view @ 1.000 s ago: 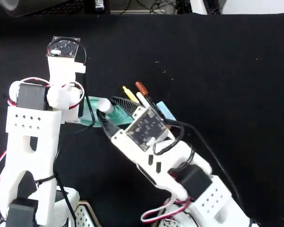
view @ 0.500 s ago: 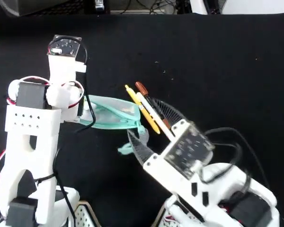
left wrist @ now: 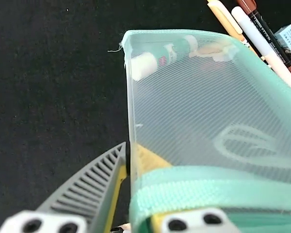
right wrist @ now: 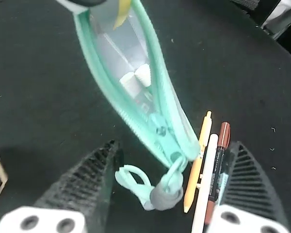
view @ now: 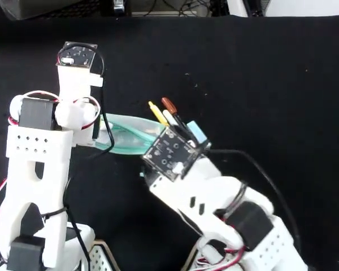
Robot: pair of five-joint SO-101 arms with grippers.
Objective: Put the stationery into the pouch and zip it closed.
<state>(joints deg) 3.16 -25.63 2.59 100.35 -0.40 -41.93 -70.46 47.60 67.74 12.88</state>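
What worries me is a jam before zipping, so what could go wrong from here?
1. The right gripper, fingers open, straddles both the zipper pull cord and the pens; closing could snag the cord.
2. The pouch mouth is narrow and the left gripper holds just one end, so inserting pens may push it askew.

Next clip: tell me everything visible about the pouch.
The pouch is mint green with translucent ribbed sides, lying on the black table with its zipper open. A corded zipper pull trails from one end beside the pens; the left gripper clamps the other end. Inside lie white-capped items.
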